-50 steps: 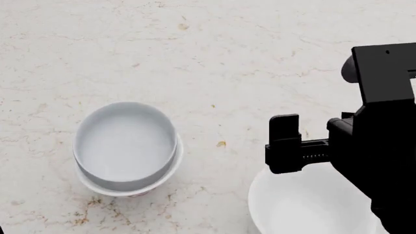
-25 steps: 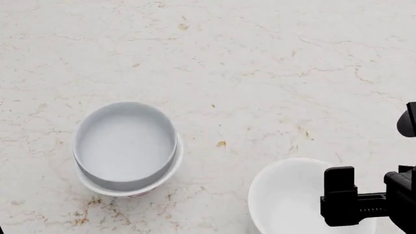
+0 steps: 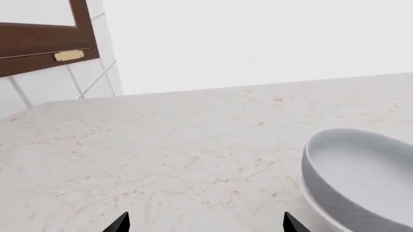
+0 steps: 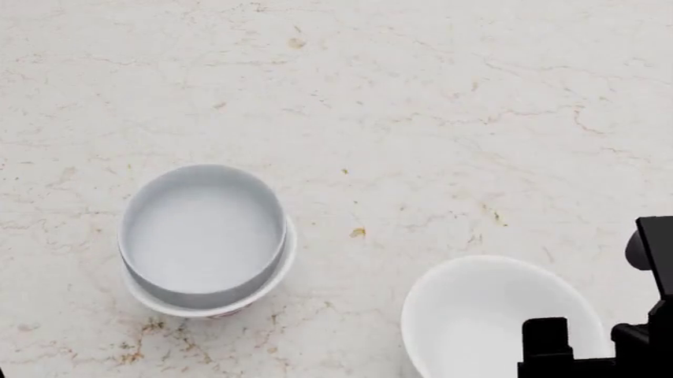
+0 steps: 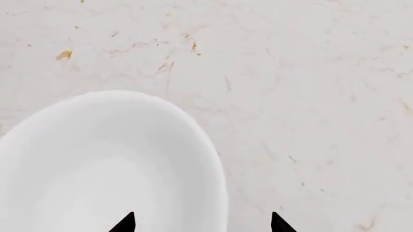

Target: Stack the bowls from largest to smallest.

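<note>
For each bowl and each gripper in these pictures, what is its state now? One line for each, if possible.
Grey bowl: upright, empty, nested inside another white bowl.
White bowl underneath: upright, on the counter, holding the grey bowl; only its rim shows.
Plain white bowl: upright, empty, standing alone on the counter.
Right gripper: open, fingers apart above the plain white bowl's rim, holding nothing.
Left gripper: open, beside the stacked bowls, holding nothing.

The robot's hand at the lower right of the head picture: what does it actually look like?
The right hand is matte black and blocky, built from squared slabs with a rounded knob at its outer side. No cables, markings or colours show on it. In each wrist view, the hand shows only as two small black pointed tips; the left hand looks equally plain.
</note>
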You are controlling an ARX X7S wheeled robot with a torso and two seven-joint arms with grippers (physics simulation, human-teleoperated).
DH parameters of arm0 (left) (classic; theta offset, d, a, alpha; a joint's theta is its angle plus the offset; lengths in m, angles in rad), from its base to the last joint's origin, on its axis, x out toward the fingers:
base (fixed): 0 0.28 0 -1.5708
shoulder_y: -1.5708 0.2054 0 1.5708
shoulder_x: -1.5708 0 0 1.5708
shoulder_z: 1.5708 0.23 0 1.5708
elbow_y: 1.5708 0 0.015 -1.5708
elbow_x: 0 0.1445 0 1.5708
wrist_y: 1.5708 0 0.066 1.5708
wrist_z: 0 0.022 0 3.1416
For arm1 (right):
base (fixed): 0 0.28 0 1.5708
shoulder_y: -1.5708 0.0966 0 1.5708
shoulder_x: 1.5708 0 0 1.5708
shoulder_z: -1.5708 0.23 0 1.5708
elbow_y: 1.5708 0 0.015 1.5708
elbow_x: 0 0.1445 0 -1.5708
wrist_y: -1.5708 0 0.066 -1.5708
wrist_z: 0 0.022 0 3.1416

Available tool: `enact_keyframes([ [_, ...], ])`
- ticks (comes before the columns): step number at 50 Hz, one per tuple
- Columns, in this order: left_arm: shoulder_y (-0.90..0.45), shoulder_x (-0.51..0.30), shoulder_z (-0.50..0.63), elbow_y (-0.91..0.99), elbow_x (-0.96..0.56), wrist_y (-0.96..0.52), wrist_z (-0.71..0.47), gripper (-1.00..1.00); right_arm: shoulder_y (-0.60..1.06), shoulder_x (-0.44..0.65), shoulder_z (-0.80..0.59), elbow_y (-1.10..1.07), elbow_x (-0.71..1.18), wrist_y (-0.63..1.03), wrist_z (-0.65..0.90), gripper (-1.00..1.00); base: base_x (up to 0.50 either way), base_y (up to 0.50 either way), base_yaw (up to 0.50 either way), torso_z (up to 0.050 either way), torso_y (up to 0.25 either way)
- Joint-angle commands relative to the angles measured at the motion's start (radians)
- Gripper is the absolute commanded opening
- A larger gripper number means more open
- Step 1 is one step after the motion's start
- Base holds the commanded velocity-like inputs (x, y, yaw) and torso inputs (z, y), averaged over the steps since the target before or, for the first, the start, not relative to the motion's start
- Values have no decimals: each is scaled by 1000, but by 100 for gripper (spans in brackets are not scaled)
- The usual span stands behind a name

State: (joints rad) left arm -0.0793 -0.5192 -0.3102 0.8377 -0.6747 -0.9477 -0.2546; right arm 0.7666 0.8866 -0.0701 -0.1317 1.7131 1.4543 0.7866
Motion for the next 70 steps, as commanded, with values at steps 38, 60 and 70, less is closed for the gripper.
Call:
enact_keyframes([
  [38, -4, -13, 11, -22, -7, 13, -12, 100, -4, -46, -52, 148, 3, -95, -71, -100, 0, 0, 0, 0, 0],
  [60, 17, -19, -24, -16, -27, 19, -15, 100, 332, -134, -129, 243, 201, -105, 97, -100, 0, 0, 0, 0, 0],
  [70, 16, -20, -24, -28, -24, 26, -17, 100, 595, -313, -246, 472, 51, -96, -51, -100, 0, 0, 0, 0, 0],
])
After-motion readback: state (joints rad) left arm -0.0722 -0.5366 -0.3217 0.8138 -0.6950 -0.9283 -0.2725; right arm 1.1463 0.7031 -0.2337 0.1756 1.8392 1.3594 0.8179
